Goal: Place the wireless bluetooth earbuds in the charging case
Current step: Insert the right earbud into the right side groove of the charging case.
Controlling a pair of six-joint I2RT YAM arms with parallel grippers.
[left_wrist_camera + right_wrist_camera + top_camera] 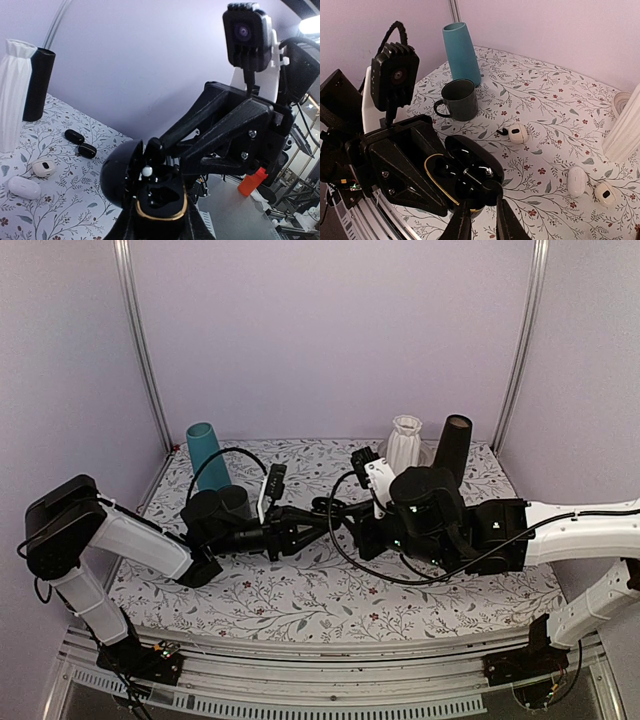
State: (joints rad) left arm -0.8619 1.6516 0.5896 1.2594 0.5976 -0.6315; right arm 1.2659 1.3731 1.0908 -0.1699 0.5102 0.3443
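My left gripper (318,523) is shut on the charging case (160,200), a glossy black case with a gold rim, and holds it above the table with its lid (117,175) open. It also shows in the right wrist view (445,172). My right gripper (484,206) is shut on a small black earbud (490,190) with a pale tip (146,171), held right at the case's inner well. My right gripper meets the left at mid table (352,518). A tiny black speck (502,131) lies beside a white piece; I cannot tell if it is the other earbud.
White pebble pieces (517,133) (576,180) (606,194) lie on the floral cloth. Two small black oval pieces (74,135) (87,150) lie further back. A grey mug (457,100) and teal cup (461,52) stand left; a white vase (405,443) and black cylinder (452,445) stand at the back.
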